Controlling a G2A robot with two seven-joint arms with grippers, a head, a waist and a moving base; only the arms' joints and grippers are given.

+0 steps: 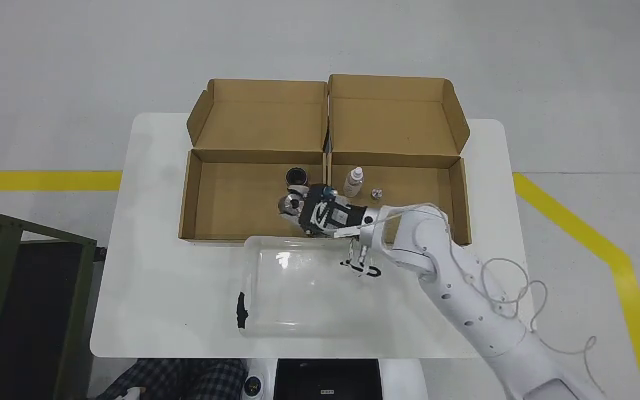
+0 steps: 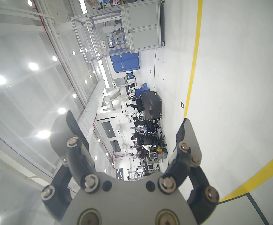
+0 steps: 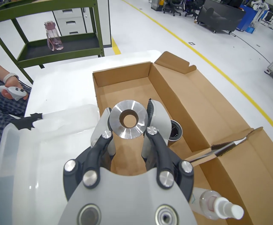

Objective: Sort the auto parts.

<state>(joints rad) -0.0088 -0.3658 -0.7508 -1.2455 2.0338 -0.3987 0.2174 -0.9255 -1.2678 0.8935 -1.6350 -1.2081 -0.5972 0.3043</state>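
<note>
Currently the right hand (image 3: 129, 110) grips a shiny silver metal ring with a centre hole (image 3: 136, 129) above the left brown cardboard box (image 3: 125, 72), near a black cylindrical bearing (image 3: 175, 130). Best lowered clear of that bearing, close to the box floor, before letting go. The left hand (image 2: 128, 119) stands wide, empty

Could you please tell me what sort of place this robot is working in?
Probably a factory-style robotics lab: a yellow line on the grey floor, an aluminium-framed glass machine enclosure, and black office chairs at workstations.

An industrial robot lab: yellow floor lines (image 2: 193, 64), machine enclosures (image 2: 145, 32).
</note>
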